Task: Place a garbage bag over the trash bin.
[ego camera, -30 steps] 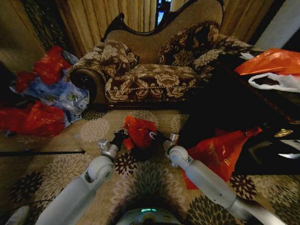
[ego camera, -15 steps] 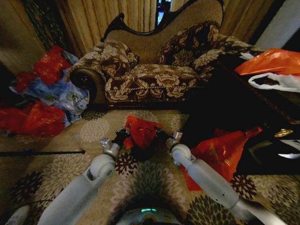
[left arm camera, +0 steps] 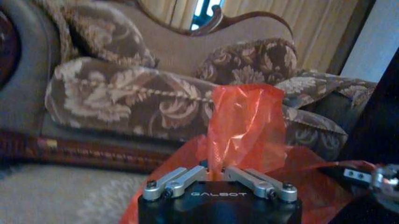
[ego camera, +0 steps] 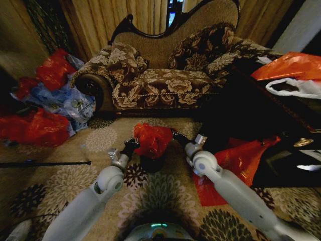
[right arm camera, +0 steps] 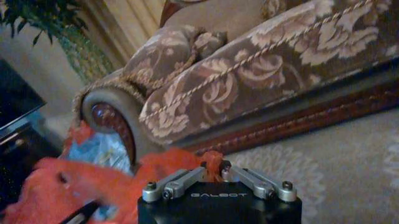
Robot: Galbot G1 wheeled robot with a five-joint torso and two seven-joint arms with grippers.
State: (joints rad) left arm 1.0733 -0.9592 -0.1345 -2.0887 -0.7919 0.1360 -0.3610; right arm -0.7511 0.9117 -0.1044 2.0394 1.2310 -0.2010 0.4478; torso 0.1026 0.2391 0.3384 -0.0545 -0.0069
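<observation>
The garbage bag (ego camera: 151, 139), thin glossy red plastic, hangs bunched between my two grippers over the carpet in front of the sofa. My left gripper (ego camera: 132, 146) is shut on its left edge; in the left wrist view a strip of garbage bag (left arm camera: 244, 126) rises from the shut left gripper (left arm camera: 216, 175). My right gripper (ego camera: 175, 135) is shut on the right edge, seen in the right wrist view as garbage bag (right arm camera: 93, 184) pinched in the right gripper (right arm camera: 213, 171). Just below the bag, the trash bin (ego camera: 152, 163) shows as a dark round shape, mostly covered.
A patterned sofa (ego camera: 165, 75) stands just behind. Stuffed red and blue bags (ego camera: 45, 103) lie at the left. A larger orange-red bag (ego camera: 235, 160) lies on the floor at the right, beside a dark table (ego camera: 281, 115) with more bags.
The bag is spread a little wider; the right gripper moved up and to the right, and more of the dark bin shows beneath.
</observation>
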